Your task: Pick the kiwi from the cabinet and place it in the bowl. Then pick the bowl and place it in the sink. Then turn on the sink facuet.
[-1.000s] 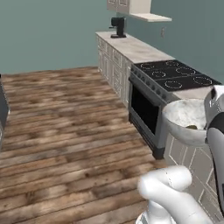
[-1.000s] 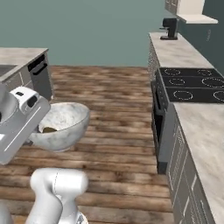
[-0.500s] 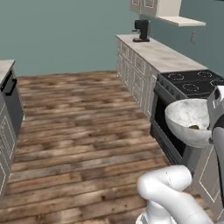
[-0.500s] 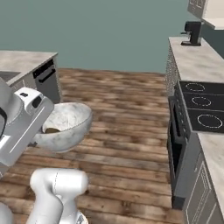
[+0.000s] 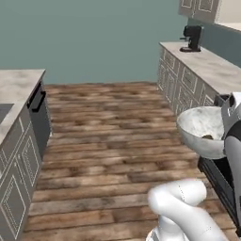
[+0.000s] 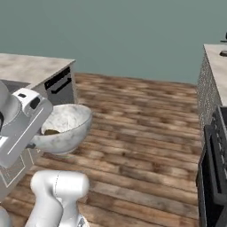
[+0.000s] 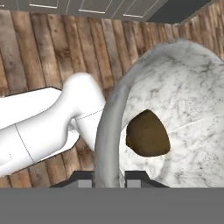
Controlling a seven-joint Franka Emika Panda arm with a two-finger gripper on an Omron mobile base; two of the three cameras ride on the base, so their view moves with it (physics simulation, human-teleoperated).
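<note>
One bowl (image 5: pixel 202 130), marbled whitish-grey, carried in the air above the wooden floor (image 5: pixel 108 141), clear of every counter. One kiwi (image 7: pixel 147 134), dark brown, lying inside against the bowl's inner wall; seen also as a small dark lump low in the bowl from the right base camera (image 6: pixel 51 131). One gripper (image 7: pixel 109 178), nearly closed, pinching the bowl's rim between its two tips, one tip inside the wall and one outside. One coffee machine (image 5: pixel 192 38), black, standing on the far right counter (image 5: pixel 207 66) near the teal wall. One dark oven front (image 6: pixel 217 173) at the right edge, one dark appliance front (image 5: pixel 40 115) set into the left-hand island. No brand, label or writing legible anywhere.
</note>
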